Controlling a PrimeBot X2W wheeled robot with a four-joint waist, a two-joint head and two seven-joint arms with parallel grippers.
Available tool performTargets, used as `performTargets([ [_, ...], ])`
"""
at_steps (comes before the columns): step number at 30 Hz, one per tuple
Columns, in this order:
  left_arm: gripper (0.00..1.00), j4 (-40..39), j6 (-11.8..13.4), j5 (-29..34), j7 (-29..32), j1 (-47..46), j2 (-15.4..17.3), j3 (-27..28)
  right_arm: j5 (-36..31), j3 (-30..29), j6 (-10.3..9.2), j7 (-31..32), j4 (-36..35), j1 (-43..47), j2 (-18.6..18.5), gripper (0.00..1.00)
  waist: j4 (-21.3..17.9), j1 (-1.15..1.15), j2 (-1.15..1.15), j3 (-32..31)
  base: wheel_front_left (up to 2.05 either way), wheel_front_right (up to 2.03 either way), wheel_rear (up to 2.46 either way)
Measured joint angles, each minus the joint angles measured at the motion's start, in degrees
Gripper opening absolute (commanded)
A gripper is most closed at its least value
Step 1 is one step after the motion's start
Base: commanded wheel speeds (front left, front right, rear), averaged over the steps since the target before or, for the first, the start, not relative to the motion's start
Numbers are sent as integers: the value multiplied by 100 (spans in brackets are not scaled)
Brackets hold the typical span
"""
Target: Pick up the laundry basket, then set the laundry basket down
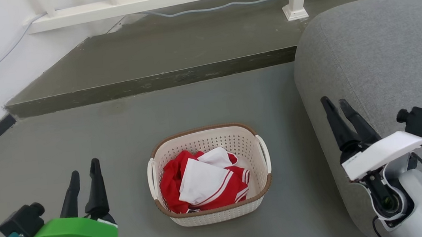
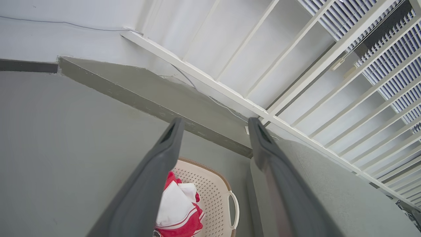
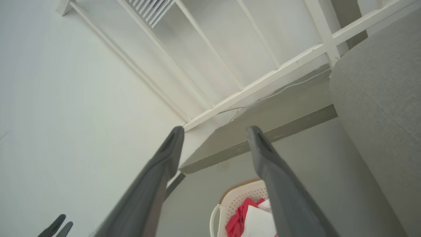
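Left tool (image 1: 85, 169): fingers held spread; nothing gripped or touched.
Right tool (image 1: 334, 101): spread likewise, empty, seen against sofa (image 1: 378, 55).
Laundry basket (image 1: 222, 214): cream, brown-rimmed, set on floor (image 1: 77, 133) between tools; red-white clothes (image 1: 202, 183) inside.

Text, labels, brands, numbers, signs: none can be read in any view.
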Motion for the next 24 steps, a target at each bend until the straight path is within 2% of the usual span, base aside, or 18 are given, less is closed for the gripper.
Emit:
performTargets([
  [8,100,-29,54,654,-152,-2,-11,-98,-727,198,-190,-167,86,-30,-21,100,-4,0,0,26,0,0,0],
  [19,100,-36,155,1540,-388,-28,-16,-238,-1494,447,-259,-374,162,-126,-8,100,-17,0,0,22,0,0,0],
  [24,100,-43,157,1896,-456,-64,-18,-288,-1841,494,-400,-480,202,-163,1,100,-20,0,0,28,0,0,0],
])
